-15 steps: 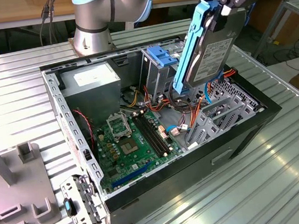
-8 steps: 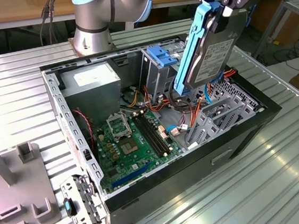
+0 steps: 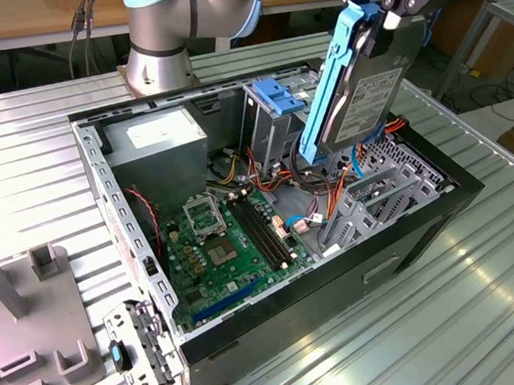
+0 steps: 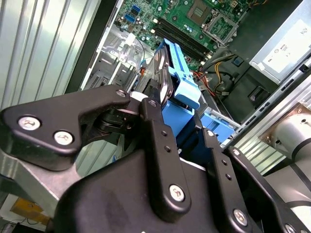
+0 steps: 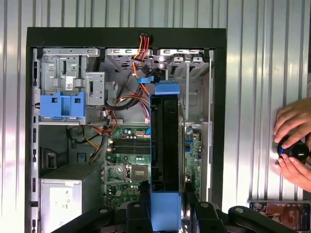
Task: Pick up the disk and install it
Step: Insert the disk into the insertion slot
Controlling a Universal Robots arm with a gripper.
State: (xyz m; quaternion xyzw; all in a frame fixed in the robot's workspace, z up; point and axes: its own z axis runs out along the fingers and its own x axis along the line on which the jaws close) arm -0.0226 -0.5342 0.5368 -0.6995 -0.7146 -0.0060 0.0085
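The disk (image 3: 356,85), clamped in the hand (image 3: 375,16), hangs tilted above the open case (image 3: 358,278); it could snag loose cables (image 3: 333,184) below.

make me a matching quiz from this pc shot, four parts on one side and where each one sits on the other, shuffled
1 the disk
2 blue bracket
3 motherboard
4 power supply

A flat on the floor of the case
B held in the hand above the open case
C on top of the grey drive cage
D in a corner of the case

Pairs: 1-B, 2-C, 3-A, 4-D
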